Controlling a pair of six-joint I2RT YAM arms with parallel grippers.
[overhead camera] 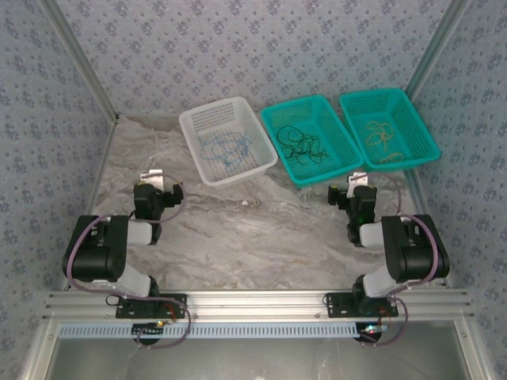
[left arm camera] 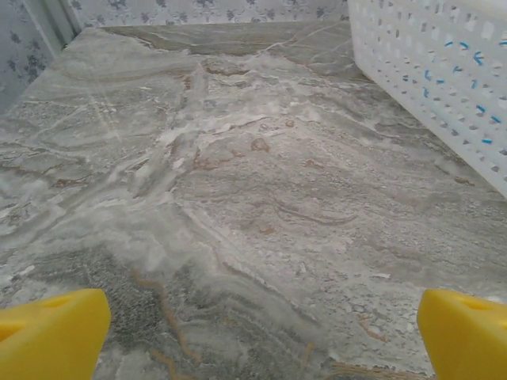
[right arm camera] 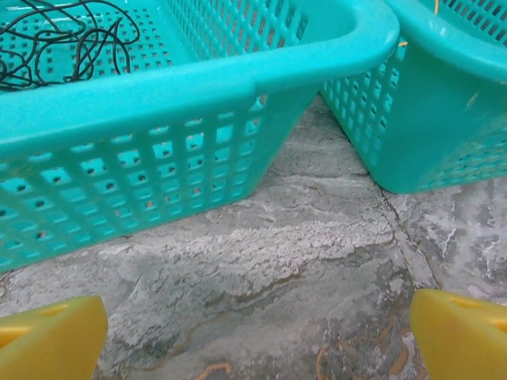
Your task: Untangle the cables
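Right wrist: black cables inside teal basket, beyond right claw.

Curly blue cables, black cables, yellow cables, in separate baskets

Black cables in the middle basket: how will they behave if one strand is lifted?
Likely floppy: the black cables lie in loose curls. Probably the whole clump rises together, since the loops overlap. They look thin and light, so the basket should stay put.

Left arm and right arm folded low, jaws wide apart, empty
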